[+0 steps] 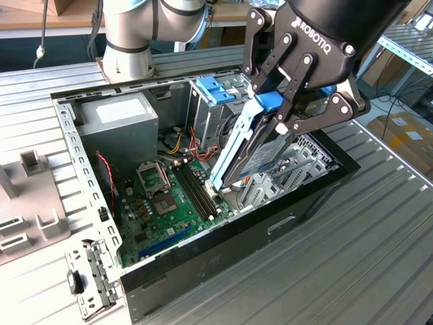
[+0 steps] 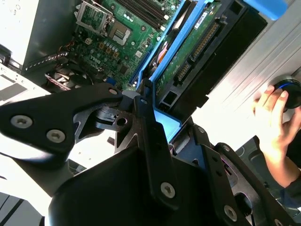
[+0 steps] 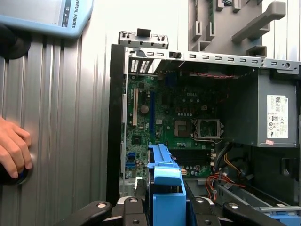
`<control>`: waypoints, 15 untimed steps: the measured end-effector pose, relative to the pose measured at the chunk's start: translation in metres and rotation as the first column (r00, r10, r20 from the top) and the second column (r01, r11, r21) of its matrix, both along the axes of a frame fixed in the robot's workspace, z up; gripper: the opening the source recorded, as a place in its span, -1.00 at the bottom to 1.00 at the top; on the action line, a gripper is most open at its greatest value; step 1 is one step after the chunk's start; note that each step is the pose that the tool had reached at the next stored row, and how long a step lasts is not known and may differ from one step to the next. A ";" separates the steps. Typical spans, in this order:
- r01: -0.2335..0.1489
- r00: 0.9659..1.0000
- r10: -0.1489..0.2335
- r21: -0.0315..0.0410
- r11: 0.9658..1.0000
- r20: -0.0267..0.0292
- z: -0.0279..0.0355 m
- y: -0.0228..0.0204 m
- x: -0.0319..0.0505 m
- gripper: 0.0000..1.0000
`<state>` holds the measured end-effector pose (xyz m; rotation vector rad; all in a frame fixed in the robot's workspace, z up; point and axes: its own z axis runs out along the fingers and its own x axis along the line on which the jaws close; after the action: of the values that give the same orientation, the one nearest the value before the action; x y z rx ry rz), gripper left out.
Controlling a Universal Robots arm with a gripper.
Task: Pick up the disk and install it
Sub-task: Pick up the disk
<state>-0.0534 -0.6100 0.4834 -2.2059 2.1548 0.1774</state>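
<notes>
The robot arm is reaching over the open computer case, its wrist angling downward so that the black pincer is hanging above the case's drive-cage end. The pincer is pinching the disk by its blue side rails, fingers pressing in from both sides; in the first wrist view the pincer is clamping the blue rail of the disk. The disk is tilting steeply, its lower end dipping inside the case just beside the green motherboard, its upper end rising above the case rim. In the second wrist view the disk is showing its green circuit underside and its connector row.

White lettering is running along the pincer's body. Inside the case, at the end away from the disk, the grey power supply is carrying a white sticker with small print.

Outside the case, a person's hand is resting on a dark round knob on the ribbed metal surface.
</notes>
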 end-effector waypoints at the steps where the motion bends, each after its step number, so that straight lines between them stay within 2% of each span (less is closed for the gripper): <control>1: 0.000 1.000 0.000 0.000 1.000 0.000 0.0000 0.0000 0.0007 -0.26; 15: 0.000 1.000 0.000 -0.001 1.000 0.000 -0.0007 0.0000 0.0129 -0.26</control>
<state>-0.0405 -0.6100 0.4827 -2.2063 2.1552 0.1766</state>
